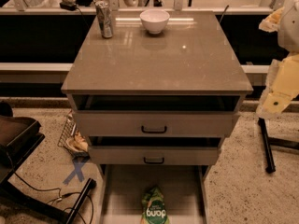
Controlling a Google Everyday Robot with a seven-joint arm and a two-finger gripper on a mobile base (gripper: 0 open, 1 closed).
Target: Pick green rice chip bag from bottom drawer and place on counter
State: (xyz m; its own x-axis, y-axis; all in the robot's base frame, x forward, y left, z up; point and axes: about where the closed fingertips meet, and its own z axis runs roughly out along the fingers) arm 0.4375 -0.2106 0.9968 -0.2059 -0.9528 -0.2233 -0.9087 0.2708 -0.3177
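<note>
The green rice chip bag [154,208] lies in the open bottom drawer [124,195], near its front edge, with its lettering upside down to me. The counter [159,59] is the glossy grey-brown top of the cabinet. My arm [282,83] hangs at the right edge of the view, beside the cabinet. My gripper [273,21] is up at the right edge, level with the counter's middle, far from the bag and holding nothing that I can see.
A white bowl [154,20] and a can [105,18] stand at the back of the counter. The two upper drawers [154,125] with black handles are partly open above the bottom drawer. A dark stand [18,143] and cables are on the floor at left, a black post [266,146] at right.
</note>
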